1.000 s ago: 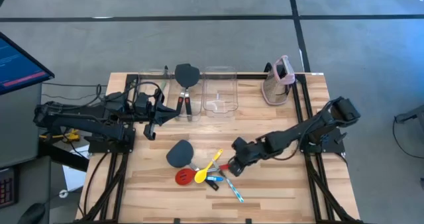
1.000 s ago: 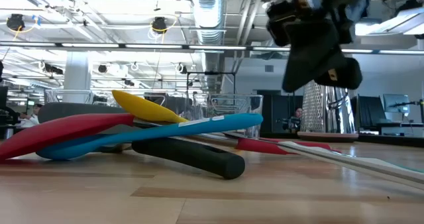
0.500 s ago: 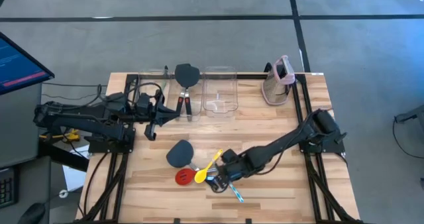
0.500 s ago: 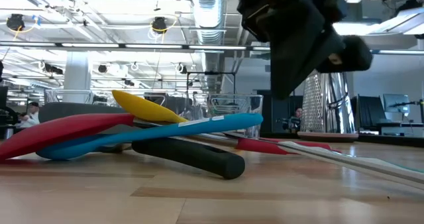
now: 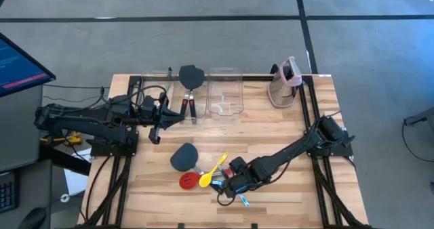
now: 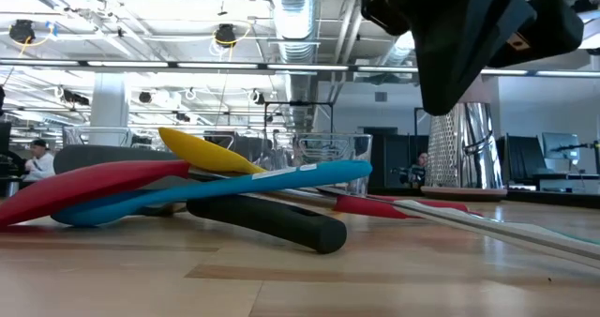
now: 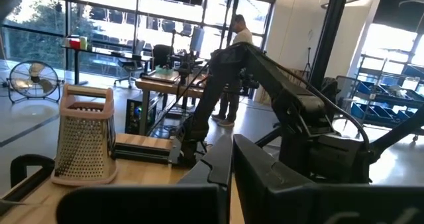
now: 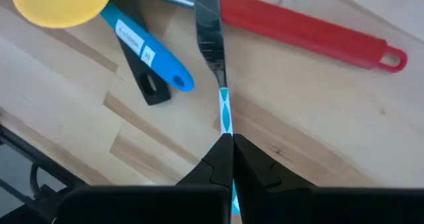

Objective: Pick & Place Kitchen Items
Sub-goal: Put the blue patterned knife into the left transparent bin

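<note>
**Right gripper** (image 8: 226,141): the jaws are pressed together on nothing, above the blue-and-white patterned handle of a thin tool (image 8: 211,25). A strip of the handle shows between the fingertips. We judge it not yet gripped.

**Thin tool:** it lies flat on the table (image 8: 318,131) at the near edge of the utensil pile. Its silvery blade points toward the yellow spoon (image 8: 63,2). We judge it light, stiff, narrow and rather slippery. The flat handle is the place to hold it. A hold close to the handle's end may let it pivot or slide out.

**Neighbours:** a blue spoon handle (image 8: 146,52) lies across a black handle (image 8: 147,88), and a red handle (image 8: 305,32) lies just beside the blade. Farther off in the high view are a red slotted spoon (image 5: 188,181) and a dark spatula (image 5: 183,156).

**Left gripper** (image 5: 171,118): the jaws are closed on nothing. It waits beside the clear bins (image 5: 225,93), well apart from the pile.

**Change:** half a second ago the right gripper was over the middle of the pile. It has since moved to the near edge. The utensils and the left arm have not moved.
</note>
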Available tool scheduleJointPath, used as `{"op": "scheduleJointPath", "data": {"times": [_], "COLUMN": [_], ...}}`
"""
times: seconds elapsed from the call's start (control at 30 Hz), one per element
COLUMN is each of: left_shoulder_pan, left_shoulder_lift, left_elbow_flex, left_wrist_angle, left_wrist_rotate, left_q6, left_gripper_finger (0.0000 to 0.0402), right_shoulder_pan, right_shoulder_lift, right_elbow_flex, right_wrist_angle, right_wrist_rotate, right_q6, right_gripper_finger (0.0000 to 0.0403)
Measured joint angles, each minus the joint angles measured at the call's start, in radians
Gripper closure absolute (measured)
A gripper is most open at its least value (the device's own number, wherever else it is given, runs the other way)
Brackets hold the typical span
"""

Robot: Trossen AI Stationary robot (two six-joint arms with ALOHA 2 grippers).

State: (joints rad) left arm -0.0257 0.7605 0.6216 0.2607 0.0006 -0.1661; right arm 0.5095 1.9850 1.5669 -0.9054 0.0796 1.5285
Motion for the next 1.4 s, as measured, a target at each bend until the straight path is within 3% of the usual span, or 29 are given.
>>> {"op": "scheduleJointPath", "data": {"times": [0.3,0.6,0.77,1.4], "left_shoulder_pan": [0.000,0.000,0.000,0.000], "left_shoulder_lift": [0.000,0.000,0.000,0.000], "left_elbow_flex": [0.000,0.000,0.000,-0.001], "left_wrist_angle": [0.000,0.000,0.000,-0.035], "left_wrist_rotate": [0.000,0.000,0.000,0.000], "left_q6": [0.002,0.003,0.003,0.003], "left_gripper_finger": [0.0399,0.0399,0.0399,0.0399], "right_shoulder_pan": [-0.002,-0.004,-0.010,-0.014], "right_shoulder_lift": [0.000,0.000,0.026,0.179], "right_elbow_flex": [0.000,0.000,0.001,-0.001], "right_wrist_angle": [0.021,0.018,0.028,0.091], "right_wrist_rotate": [0.000,0.059,0.055,-0.028], "right_q6": [-0.035,-0.072,-0.124,-0.213], "right_gripper_finger": [0.0387,0.0262,0.0221,0.0245]}}
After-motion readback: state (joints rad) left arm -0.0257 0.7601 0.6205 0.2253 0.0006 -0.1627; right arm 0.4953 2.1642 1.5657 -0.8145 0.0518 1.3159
